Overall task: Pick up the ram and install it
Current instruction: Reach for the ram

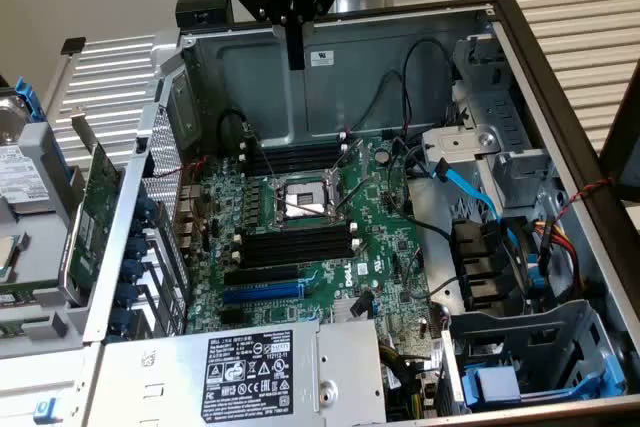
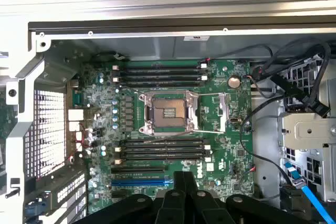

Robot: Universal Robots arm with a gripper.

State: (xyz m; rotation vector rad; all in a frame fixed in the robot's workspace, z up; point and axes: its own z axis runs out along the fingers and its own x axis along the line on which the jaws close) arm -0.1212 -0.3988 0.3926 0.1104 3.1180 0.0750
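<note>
The claw [image 1: 295, 59] hangs pinched closed, holding nothing, high above the near black slots of the motherboard [image 1: 385, 237].

An open computer case [image 1: 250, 77] lies flat on a pale slatted surface [image 1: 590, 17].

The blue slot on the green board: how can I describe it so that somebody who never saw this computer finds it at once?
Look into the open computer case at the green board. From the square metal socket in its middle, go past the long black slots toward the grey labelled box. There lies the blue slot, the only coloured one among black neighbours.
</note>
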